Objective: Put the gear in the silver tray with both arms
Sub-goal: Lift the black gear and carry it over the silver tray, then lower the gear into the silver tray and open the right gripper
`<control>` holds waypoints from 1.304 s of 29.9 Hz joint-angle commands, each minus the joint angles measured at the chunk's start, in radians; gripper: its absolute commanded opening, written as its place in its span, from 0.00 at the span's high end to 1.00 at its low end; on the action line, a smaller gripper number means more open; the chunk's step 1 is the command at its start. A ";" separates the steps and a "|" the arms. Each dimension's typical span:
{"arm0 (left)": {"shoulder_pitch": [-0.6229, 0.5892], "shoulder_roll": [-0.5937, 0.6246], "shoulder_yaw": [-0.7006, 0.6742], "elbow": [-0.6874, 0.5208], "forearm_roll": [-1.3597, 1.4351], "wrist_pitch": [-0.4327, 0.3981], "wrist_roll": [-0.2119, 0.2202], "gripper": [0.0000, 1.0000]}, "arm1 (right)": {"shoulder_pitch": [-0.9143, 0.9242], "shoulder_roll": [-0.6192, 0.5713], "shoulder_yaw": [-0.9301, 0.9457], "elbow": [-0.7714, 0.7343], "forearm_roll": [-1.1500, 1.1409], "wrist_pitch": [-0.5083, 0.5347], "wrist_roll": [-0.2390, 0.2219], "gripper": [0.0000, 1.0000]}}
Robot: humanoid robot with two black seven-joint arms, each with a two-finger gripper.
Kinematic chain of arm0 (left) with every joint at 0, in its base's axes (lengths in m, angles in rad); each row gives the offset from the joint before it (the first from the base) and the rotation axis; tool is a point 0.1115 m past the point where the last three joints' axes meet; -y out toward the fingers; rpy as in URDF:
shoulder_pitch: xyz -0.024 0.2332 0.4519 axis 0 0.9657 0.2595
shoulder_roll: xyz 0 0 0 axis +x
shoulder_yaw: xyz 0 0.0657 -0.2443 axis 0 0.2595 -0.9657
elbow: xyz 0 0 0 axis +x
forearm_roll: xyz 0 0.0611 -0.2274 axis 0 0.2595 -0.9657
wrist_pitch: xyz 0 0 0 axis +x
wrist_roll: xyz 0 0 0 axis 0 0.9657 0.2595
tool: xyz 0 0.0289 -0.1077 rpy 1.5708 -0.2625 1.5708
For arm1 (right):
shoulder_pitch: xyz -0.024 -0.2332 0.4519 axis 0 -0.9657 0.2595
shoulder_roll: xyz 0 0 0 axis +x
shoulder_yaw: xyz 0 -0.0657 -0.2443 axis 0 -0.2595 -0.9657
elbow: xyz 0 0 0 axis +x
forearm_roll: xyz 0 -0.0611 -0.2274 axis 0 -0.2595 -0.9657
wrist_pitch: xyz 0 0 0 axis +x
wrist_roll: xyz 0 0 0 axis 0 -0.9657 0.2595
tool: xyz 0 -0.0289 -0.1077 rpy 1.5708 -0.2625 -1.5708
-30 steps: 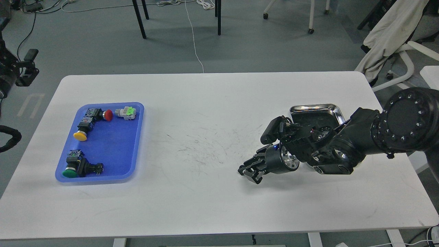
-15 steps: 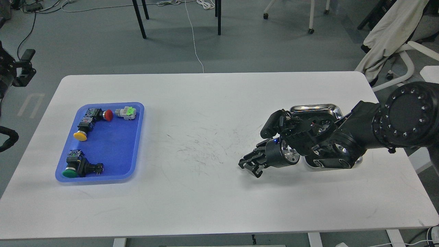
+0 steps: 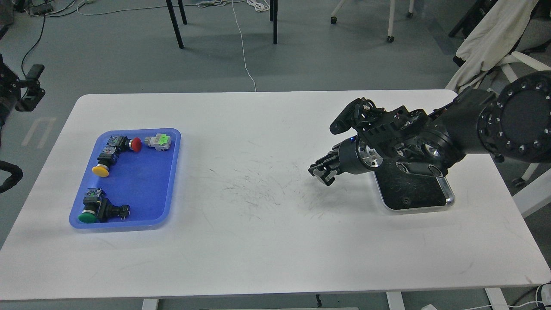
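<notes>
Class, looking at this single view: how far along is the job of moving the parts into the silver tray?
Done: almost nothing; the silver tray shows only one small dark item on its bottom. In hand: the right gripper carries a small part beside that tray. Left: the red, yellow and green push buttons and a grey-green part remain in the blue tray.

The bench (image 3: 267,129) is plain white with a patch of thin dark scratch marks across the middle, and the blue tray (image 3: 142,189) on it holds push buttons with red (image 3: 136,144), yellow (image 3: 100,170) and green (image 3: 87,217) caps plus a grey part with a lime green bit (image 3: 158,141). The silver tray (image 3: 447,199) has a shiny rim around a dark, scuffed bottom, and the right arm (image 3: 430,137) is black with silver joints.
</notes>
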 commanded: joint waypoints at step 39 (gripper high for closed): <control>0.038 0.007 0.008 -0.007 0.002 0.000 0.000 0.01 | -0.289 -0.298 -0.012 -0.232 0.011 0.004 0.000 0.84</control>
